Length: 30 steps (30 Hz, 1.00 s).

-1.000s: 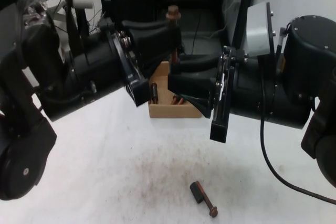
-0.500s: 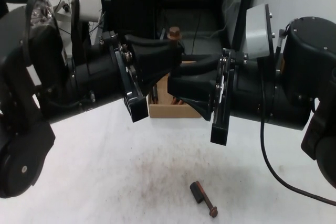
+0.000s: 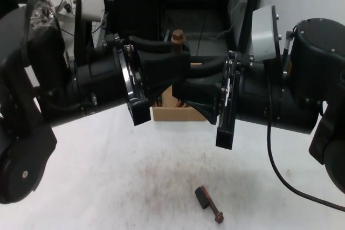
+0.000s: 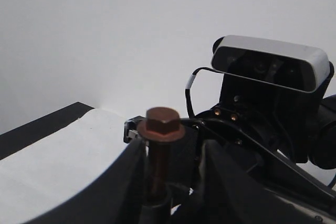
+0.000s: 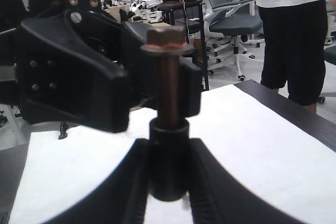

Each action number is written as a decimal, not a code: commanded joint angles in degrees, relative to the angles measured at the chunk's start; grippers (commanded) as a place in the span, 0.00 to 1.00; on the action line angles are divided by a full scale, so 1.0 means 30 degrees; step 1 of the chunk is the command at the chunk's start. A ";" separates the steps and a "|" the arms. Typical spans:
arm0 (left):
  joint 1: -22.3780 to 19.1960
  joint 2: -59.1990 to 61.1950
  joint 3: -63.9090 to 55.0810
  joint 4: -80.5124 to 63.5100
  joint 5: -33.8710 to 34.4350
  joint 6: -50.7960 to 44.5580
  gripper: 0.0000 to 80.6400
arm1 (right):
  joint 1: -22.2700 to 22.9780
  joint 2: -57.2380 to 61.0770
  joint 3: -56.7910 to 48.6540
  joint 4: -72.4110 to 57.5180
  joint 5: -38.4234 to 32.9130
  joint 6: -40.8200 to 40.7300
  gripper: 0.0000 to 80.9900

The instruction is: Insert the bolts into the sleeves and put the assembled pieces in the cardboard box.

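Note:
A copper bolt [image 3: 177,37] stands upright in mid-air above the bench, head up. My left gripper [image 3: 173,62] is open around its shaft just under the head; the bolt [image 4: 161,145] rises between the fingers [image 4: 131,182]. My right gripper [image 5: 169,153] is shut on a black sleeve [image 5: 169,156], and the bolt [image 5: 169,72] enters the sleeve's top, most of its shaft showing above it. The two grippers meet nose to nose, the right gripper [image 3: 188,85] slightly lower. The cardboard box [image 3: 172,113] sits on the bench right behind and below them.
One loose bolt and one sleeve [image 3: 209,204] lie side by side on the white bench near the front. The box holds several copper pieces [image 3: 158,100]. Dark racks and cables stand beyond the bench's far edge.
My left gripper has come down and to the right with the bolt, lowering its head towards the right gripper. The right arm has stayed put.

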<state>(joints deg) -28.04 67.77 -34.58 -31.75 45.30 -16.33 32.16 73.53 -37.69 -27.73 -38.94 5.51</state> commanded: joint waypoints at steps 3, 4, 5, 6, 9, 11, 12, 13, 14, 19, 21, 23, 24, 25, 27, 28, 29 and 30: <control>0.0346 0.0026 -0.0141 0.0380 -0.1017 0.0476 0.42 | -0.0059 -0.0264 -0.0177 -0.0563 0.0274 0.0028 0.01; 0.0396 0.0026 -0.0141 0.0346 -0.1097 0.0771 0.42 | -0.0059 -0.0264 -0.0177 -0.0563 0.0274 0.0028 0.01; 0.0415 0.0026 -0.0141 0.0346 -0.1094 0.1066 0.42 | -0.0059 -0.0264 -0.0177 -0.0563 0.0274 0.0028 0.01; 0.0401 0.0026 -0.0141 0.0346 -0.1200 0.1184 0.42 | -0.0059 -0.0264 -0.0177 -0.0563 0.0274 0.0028 0.01; 0.0401 0.0026 -0.0141 0.0346 -0.1405 0.1180 0.42 | -0.0059 -0.0264 -0.0177 -0.0563 0.0274 0.0028 0.01; 0.0401 0.0026 -0.0141 0.0346 -0.1532 0.1180 0.42 | -0.0059 -0.0264 -0.0177 -0.0563 0.0274 0.0028 0.01; 0.0401 0.0026 -0.0141 0.0346 -0.1535 0.1180 0.42 | -0.0059 -0.0264 -0.0177 -0.0563 0.0274 0.0028 0.01; 0.0401 0.0026 -0.0141 0.0268 -0.1582 0.1180 0.42 | -0.0059 -0.0264 -0.0177 -0.0563 0.0274 0.0028 0.01; 0.0401 0.0026 -0.0141 0.0124 -0.1579 0.1180 0.42 | -0.0059 -0.0264 -0.0177 -0.0563 0.0274 0.0028 0.01; 0.0401 -0.0140 -0.0141 -0.2790 -0.1848 0.1141 0.42 | -0.0059 -0.0264 -0.0177 -0.0563 0.0274 0.0028 0.01; 0.0464 -0.0421 -0.0141 -0.4416 -0.3050 0.1141 0.42 | -0.0059 -0.0264 -0.0177 -0.0563 0.0274 0.0028 0.01; 0.0667 -0.0812 -0.0141 -0.5289 -0.3927 0.1141 0.42 | -0.0059 -0.0264 -0.0177 -0.0563 0.0274 0.0028 0.01; 0.0841 -0.1002 -0.0141 -0.5294 -0.4198 0.1141 0.42 | -0.0059 -0.0264 -0.0177 -0.0563 0.0274 0.0028 0.01; 0.1048 -0.1279 -0.0141 -0.5150 -0.4388 0.1141 0.42 | -0.0059 -0.0264 -0.0177 -0.0563 0.0274 0.0028 0.01; 0.1404 -0.1596 -0.0141 -0.4972 -0.4395 0.1141 0.42 | -0.0059 -0.0264 -0.0177 -0.0563 0.0274 0.0028 0.01; 0.1576 -0.1709 -0.0141 -0.4889 -0.4541 0.1141 0.42 | -0.0059 -0.0264 -0.0177 -0.0563 0.0274 0.0028 0.01; 0.1734 -0.1850 -0.0141 -0.4547 -0.4949 0.1141 0.42 | -0.0059 -0.0264 -0.0177 -0.0563 0.0396 0.0028 0.01; 0.1848 -0.1980 -0.0141 -0.3981 -0.5683 0.1141 0.42 | -0.0059 -0.0264 -0.0177 -0.0526 0.0696 0.0413 0.01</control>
<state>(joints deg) -23.32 62.87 -34.58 -45.90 32.15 -12.99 32.16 73.53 -37.69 -28.21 -38.11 5.51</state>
